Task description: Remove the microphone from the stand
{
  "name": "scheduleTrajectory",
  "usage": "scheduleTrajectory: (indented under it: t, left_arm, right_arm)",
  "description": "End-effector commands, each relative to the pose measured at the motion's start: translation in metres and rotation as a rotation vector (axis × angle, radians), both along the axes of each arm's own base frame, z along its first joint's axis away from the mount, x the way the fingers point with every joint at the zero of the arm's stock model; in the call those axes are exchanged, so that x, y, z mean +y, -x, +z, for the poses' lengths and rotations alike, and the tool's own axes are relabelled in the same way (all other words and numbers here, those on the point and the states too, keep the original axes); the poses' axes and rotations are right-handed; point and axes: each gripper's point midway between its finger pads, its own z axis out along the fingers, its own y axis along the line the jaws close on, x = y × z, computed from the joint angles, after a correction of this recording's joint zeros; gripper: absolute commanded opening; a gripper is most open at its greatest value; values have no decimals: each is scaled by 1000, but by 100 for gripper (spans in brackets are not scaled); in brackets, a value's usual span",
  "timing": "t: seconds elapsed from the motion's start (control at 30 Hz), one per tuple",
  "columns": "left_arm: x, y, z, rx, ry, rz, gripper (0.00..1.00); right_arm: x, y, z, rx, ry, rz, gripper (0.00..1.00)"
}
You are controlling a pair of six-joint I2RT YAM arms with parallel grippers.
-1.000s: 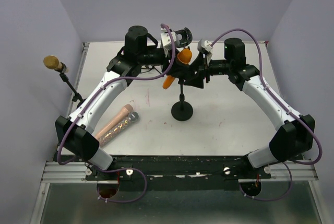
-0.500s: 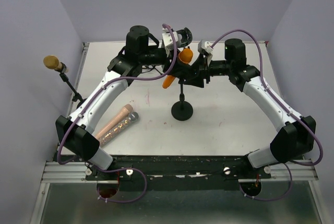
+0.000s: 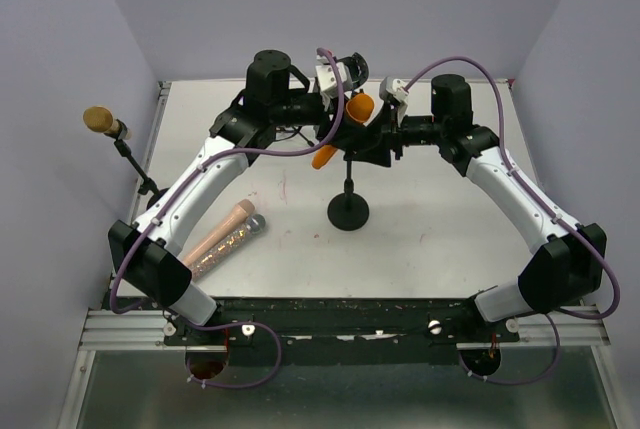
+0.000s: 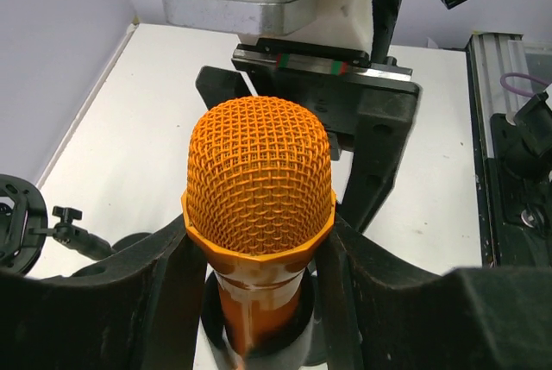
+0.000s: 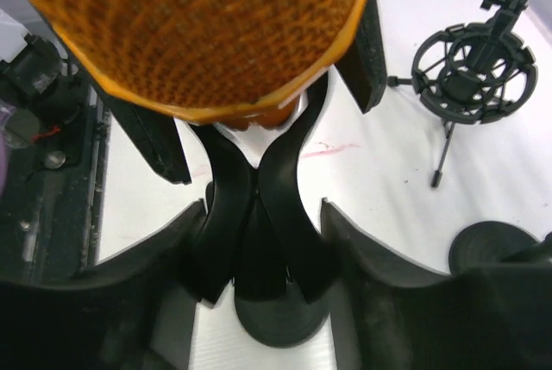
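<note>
An orange microphone [image 3: 345, 124] sits tilted in the clip of a black stand [image 3: 349, 213] at the table's middle. In the left wrist view its mesh head [image 4: 259, 176] fills the centre. My left gripper [image 4: 259, 284] is shut on the microphone just under the head rim, one finger [image 4: 164, 288] on each side. My right gripper [image 5: 259, 258] is shut on the stand's black clip [image 5: 259, 215] below the microphone head [image 5: 207, 34]. In the top view the left gripper [image 3: 338, 99] and right gripper [image 3: 372, 139] meet at the stand's top.
A gold microphone [image 3: 100, 119] stands on a thin stand at the left wall. A pink glitter microphone [image 3: 220, 239] and a silver one [image 3: 255, 223] lie front left. A black shock mount on a tripod [image 5: 470, 68] stands behind, also in the left wrist view [image 4: 17, 223].
My left arm and the microphone head have shifted slightly to the right. The right arm and the stand have barely moved.
</note>
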Motion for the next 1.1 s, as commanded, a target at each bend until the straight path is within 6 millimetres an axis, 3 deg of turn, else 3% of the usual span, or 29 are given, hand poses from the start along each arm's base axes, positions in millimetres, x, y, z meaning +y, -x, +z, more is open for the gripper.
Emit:
scheduleTrajectory:
  t: [0.0,0.07,0.1,0.3,0.63,0.67,0.7,0.73,0.77,0.8,0.9,1.07]
  left_arm:
    - [-4,-2,18,-55,29,7,0]
    - [-4,-2,20,-58,31,7,0]
    - [-3,-2,22,-64,33,9,0]
    - [2,2,56,-143,73,23,0]
    - [38,19,179,-364,219,115,0]
    - [43,19,187,-378,227,130,0]
    - [47,20,194,-394,231,146,0]
    - [51,18,195,-398,220,167,0]
    - [55,16,195,-411,203,188,0]
    - [60,13,190,-408,170,219,0]
    - [81,-5,164,-377,63,360,0]
    - [134,-26,80,-312,-224,578,0]
  right_arm:
    - [0,3,11,-6,-11,-15,38]
    - [-1,2,8,0,-6,-24,2]
    - [-1,0,7,0,-6,-32,1]
    - [-2,1,1,18,7,-44,0]
    - [-2,-2,-2,19,12,-42,1]
    - [-2,-1,-2,22,14,-42,2]
    - [-2,-2,-1,16,13,-44,18]
    - [-3,-2,1,8,14,-51,44]
    - [-3,-2,5,2,14,-53,63]
    - [-4,-1,9,-3,15,-57,70]
    - [-8,3,27,-21,20,-64,81]
    - [-15,10,51,-37,30,-103,84]
